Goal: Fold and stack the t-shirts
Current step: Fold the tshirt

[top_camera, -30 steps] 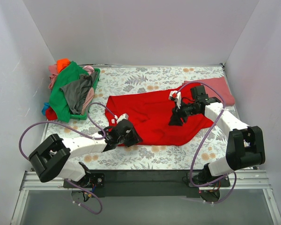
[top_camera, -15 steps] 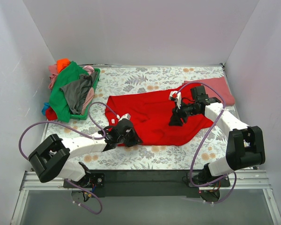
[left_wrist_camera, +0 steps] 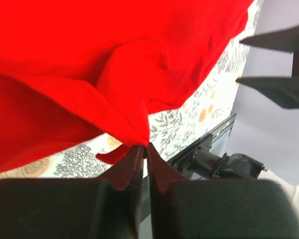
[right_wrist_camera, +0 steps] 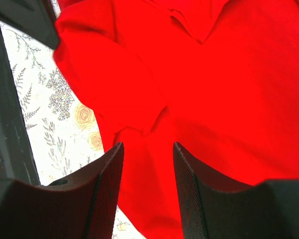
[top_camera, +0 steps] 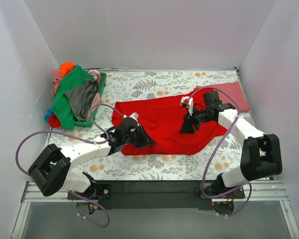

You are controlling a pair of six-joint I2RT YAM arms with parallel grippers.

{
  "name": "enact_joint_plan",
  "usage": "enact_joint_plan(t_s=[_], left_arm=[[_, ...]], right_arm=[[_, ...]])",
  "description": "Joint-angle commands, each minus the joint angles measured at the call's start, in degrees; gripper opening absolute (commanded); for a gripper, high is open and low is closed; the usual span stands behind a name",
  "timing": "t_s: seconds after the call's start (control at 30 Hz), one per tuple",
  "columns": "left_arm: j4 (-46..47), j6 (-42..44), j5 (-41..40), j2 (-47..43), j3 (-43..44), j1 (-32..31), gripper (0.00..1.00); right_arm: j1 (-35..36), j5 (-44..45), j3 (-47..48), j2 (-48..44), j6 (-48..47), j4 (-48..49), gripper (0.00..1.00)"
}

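Red hem pinched: the left gripper (left_wrist_camera: 145, 147) clamps the t-shirt (top_camera: 164, 127) at 7 o'clock, likely to fold it. The right gripper (right_wrist_camera: 147, 147) hovers half-open at 3 o'clock, empty.

Floral table cloth (top_camera: 154, 82), red t-shirt (top_camera: 159, 117) (rumpled)

Left arm (top_camera: 84, 149) and right arm (top_camera: 241, 128): white link shells, bulky black joint housings. Purple cable (top_camera: 50, 132) loops along each. Jaws matte black, tapered. Black base rail (top_camera: 154, 188).
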Motion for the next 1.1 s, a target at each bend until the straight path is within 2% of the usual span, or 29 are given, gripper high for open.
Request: enact_joint_plan(t_s=[0.0, 0.07, 0.1, 0.2, 0.4, 0.6, 0.73, 0.87, 1.07], left_arm=[[0.69, -0.82, 2.9, 1.15, 0.71, 3.34, 0.08], [0.69, 0.06, 3.08, 2.3, 1.41, 4.75, 0.21], [-0.01, 1.63, 2.9, 2.91, 1.76, 6.06, 0.35], [-4.21, 4.62, 2.64, 4.68, 4.04, 7.39, 0.46], [-10.12, 13.15, 3.77, 1.43, 4.5, 7.48, 0.5], [-11.36, 15.0, 10.19, 0.28, 1.07, 7.4, 0.51], [-8.9, 14.92, 12.3, 0.28, -2.27, 7.05, 0.51], [-7.05, 13.6, 11.08, 0.46, -4.12, 5.99, 0.5], [0.67, 11.32, 11.86, 3.88, -6.41, 5.73, 0.45]], right_arm=[[-0.47, -1.45, -0.44, -1.37, -1.16, 0.81, 0.51], [-0.47, -1.44, -0.44, -1.28, -1.24, 0.98, 0.51], [-0.47, -1.36, -0.44, -1.28, -1.24, 0.89, 0.51], [-0.55, -1.27, -0.53, -1.37, -1.33, 0.89, 0.51], [-0.55, -1.18, -0.61, -1.19, -1.51, 0.89, 0.51], [-0.64, -1.18, -0.61, -0.84, -1.6, 0.89, 0.52], [-0.64, -1.09, -0.61, -0.84, -1.68, 0.89, 0.52], [-0.64, -1.18, -0.7, -0.58, -1.68, 0.81, 0.52], [-0.55, -1.18, -0.7, -0.58, -1.77, 0.72, 0.52]])
